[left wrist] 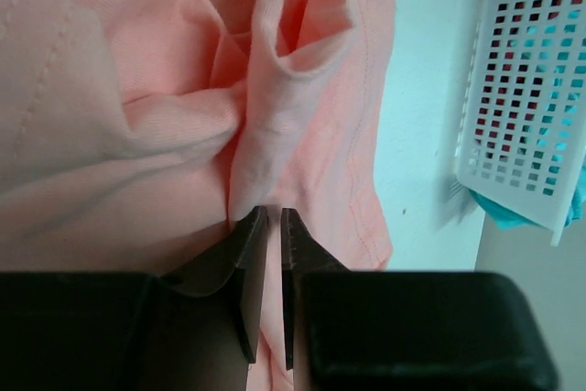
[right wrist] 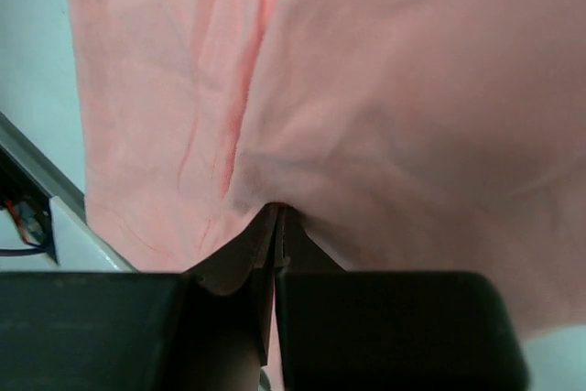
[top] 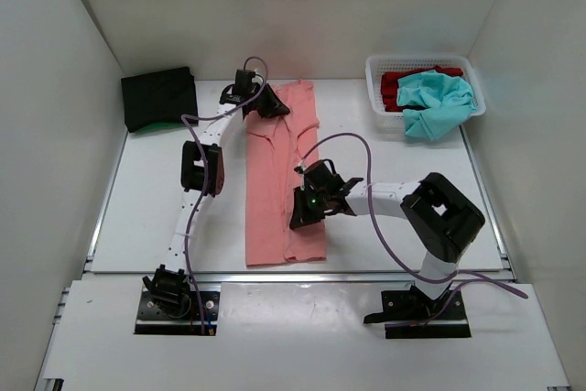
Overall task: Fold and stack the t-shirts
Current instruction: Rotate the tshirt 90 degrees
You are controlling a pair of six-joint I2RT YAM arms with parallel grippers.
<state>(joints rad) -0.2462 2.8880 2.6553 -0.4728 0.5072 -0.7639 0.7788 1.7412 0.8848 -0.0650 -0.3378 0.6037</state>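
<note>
I see the pink shirt (top: 270,194) lying lengthwise down the centre of the frame; my left gripper (top: 271,105) pinches its top edge, my right gripper (top: 300,212) is clamped on its right side

At centre, spread shirt (top: 279,180) — folded shirt (top: 160,96) far left, basket (top: 417,59) far right holding two shirts (top: 439,100).

Right pincer (right wrist: 276,226) at bottom centre, fingers pressed together on a raised fold of the pink shirt (right wrist: 385,89). Creases run up from the pinch. Shirt fills most of the frame. Pale desk (right wrist: 32,61) shows at left; wires (right wrist: 23,217) lower left.
</note>
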